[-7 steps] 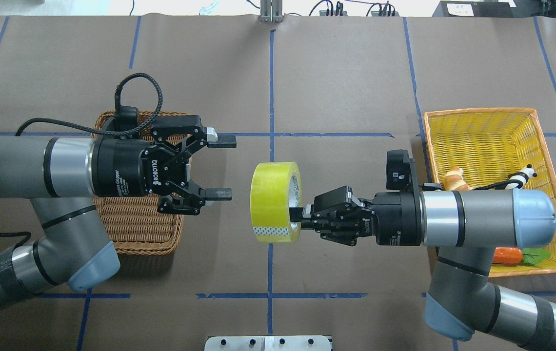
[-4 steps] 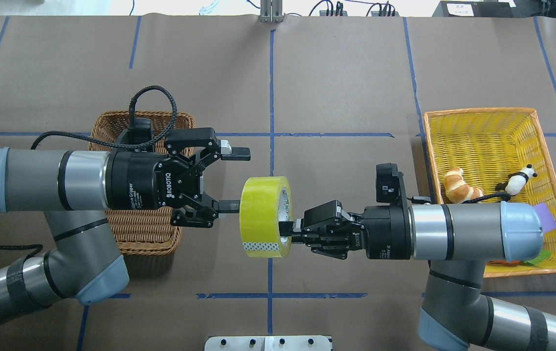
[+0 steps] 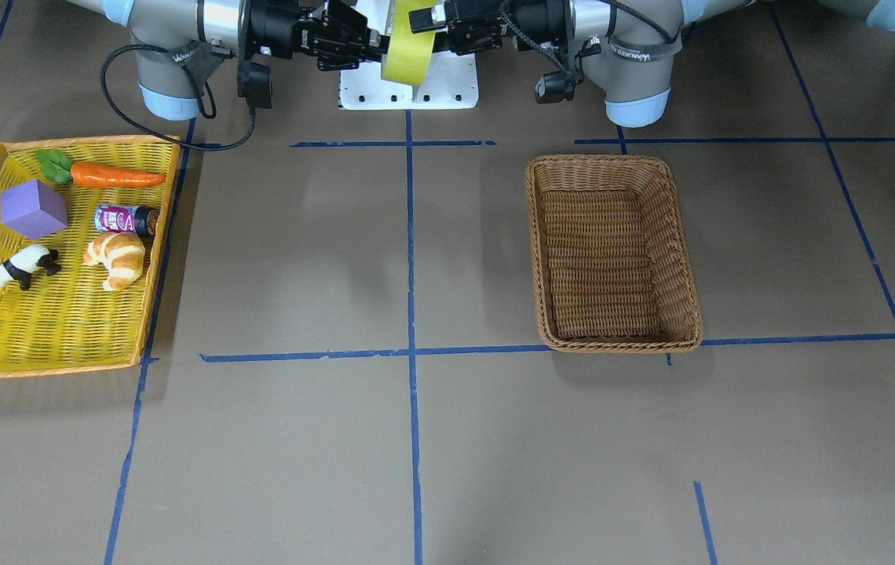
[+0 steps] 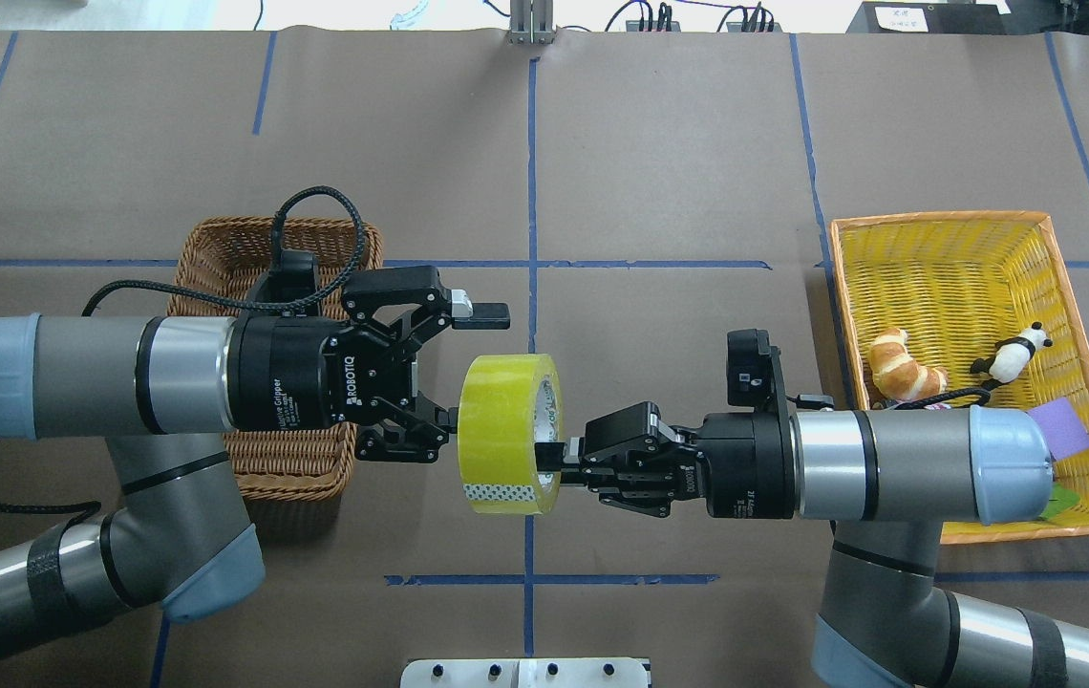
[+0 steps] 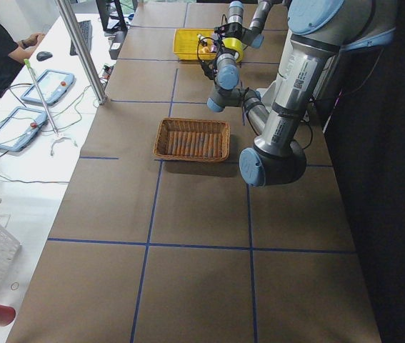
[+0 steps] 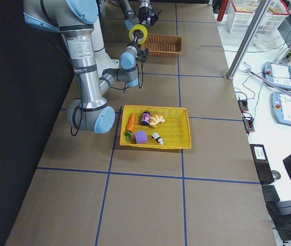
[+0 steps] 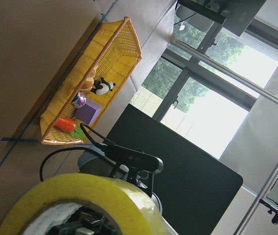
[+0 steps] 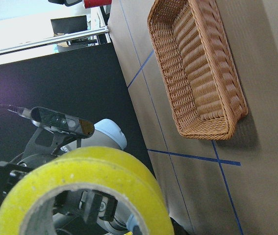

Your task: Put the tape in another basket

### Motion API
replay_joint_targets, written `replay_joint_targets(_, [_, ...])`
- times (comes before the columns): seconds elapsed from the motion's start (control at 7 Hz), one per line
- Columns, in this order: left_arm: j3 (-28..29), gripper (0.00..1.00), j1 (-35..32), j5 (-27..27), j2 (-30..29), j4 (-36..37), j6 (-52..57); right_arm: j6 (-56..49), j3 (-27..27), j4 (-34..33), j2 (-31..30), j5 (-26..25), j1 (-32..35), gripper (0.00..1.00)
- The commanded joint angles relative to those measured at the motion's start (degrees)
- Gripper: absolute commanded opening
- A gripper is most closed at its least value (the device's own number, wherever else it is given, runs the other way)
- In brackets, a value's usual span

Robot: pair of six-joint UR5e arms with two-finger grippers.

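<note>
The tape [image 4: 503,432], a wide yellow-green roll, hangs on edge in the air between the two arms. It also shows in the front view [image 3: 404,49] and close up in both wrist views [image 7: 80,196] [image 8: 94,171]. My right gripper [image 4: 554,455] is shut on the roll's right rim. My left gripper [image 4: 480,368] is open. Its upper finger is past the roll's top edge and its lower finger meets the roll's left face. The brown wicker basket [image 4: 220,250] stands empty under my left arm, and shows whole in the front view [image 3: 608,162].
The yellow tray [image 4: 946,222] with an orange rim lies at the right, holding a croissant [image 4: 900,365], a panda [image 4: 1013,354], a purple cube [image 3: 33,208], a carrot [image 3: 114,176] and a small can [image 3: 126,219]. Blue tape lines cross the brown table.
My left arm has moved right and my right arm has carried the tape left and nearer, so the open left gripper now reaches the roll. The right gripper stays shut on it.
</note>
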Motion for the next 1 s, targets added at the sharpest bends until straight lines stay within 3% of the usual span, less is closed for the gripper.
replay_joint_targets(0.0, [-0.02,0.89,0.11,0.10,-0.05,0.00,0.22,-0.09,-0.03,0.09,0.19,0.01,0.00,0.02])
replay_joint_targets(0.14, [0.07,0.50,0.11,0.10,-0.05,0.00,0.13,-0.18,-0.03,0.09,0.19,0.02,0.09,0.05])
replay_joint_targets(0.29, [0.07,0.18,0.11,0.01,0.30,-0.09,0.39,-0.35,0.06,0.09,0.10,0.02,0.09,0.13])
replay_joint_targets(0.43, [0.07,0.01,0.11,0.01,0.57,-0.44,0.48,-0.35,0.06,0.17,0.18,0.02,0.09,0.38])
replay_joint_targets(0.57, [0.07,0.01,0.11,0.01,0.66,-0.61,0.57,-0.35,0.06,0.09,0.10,0.02,0.18,0.98])
replay_joint_targets(0.86, [0.07,0.00,0.11,-0.08,0.74,-0.70,0.57,-0.35,0.06,0.88,0.10,-0.33,0.18,0.99])
